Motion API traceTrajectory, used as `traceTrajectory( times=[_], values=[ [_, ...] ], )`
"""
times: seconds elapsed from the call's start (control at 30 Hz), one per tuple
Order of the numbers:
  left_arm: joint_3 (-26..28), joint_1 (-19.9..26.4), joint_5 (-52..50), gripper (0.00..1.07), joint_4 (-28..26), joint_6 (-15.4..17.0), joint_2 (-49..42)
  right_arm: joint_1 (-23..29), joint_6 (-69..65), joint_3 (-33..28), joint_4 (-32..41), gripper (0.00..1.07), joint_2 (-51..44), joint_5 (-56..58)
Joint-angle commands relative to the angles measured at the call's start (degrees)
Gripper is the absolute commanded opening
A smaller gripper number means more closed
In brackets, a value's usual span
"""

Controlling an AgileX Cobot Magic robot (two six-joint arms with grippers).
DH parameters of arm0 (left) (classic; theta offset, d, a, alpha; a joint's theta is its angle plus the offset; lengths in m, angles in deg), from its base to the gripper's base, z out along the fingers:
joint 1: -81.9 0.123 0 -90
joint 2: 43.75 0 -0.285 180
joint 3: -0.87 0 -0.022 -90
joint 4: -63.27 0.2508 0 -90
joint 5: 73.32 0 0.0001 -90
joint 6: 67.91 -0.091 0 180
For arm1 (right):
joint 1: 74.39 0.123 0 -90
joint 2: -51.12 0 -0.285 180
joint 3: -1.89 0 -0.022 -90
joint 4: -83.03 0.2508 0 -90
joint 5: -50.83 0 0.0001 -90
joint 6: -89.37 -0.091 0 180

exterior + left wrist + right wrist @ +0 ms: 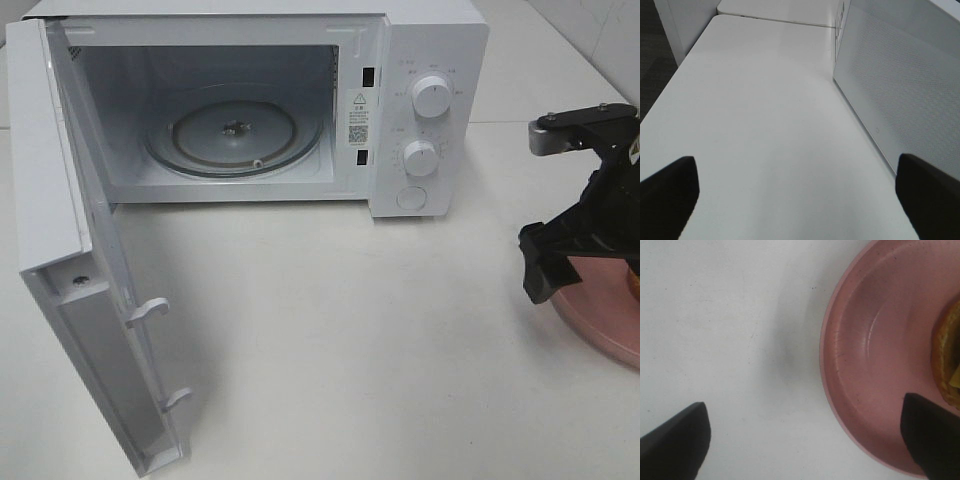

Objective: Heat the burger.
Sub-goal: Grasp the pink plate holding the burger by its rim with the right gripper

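Right of the open microwave [430, 60], the right gripper [802, 440] gapes empty over the pink plate [875, 365] holding the burger [946, 355]; left gripper [797, 192] gapes empty beside its door [900, 85].

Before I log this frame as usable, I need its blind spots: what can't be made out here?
Burger: right wrist view, only a sliver, cut off by the edge.
Plate: high view, cut off by the edge, partly under the right gripper.
Knob labels on the microwave: high view, too small to read.
Left gripper: outside the high view; wrist view shows only fingertips.
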Motion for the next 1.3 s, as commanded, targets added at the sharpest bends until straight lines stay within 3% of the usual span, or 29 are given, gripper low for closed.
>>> traceTrajectory(
  times=[0.03,1.3],
  values=[
    [-0.1,-0.1,-0.6,1.0,-0.1,0.1,-0.9,-0.2,0.3,-0.1,-0.3,0.98,3.0,-3.4],
    [-0.1,-0.1,-0.6,1.0,-0.1,0.1,-0.9,-3.6,2.5,1.5,0.0,0.86,17.9,-12.4]
  ],
)
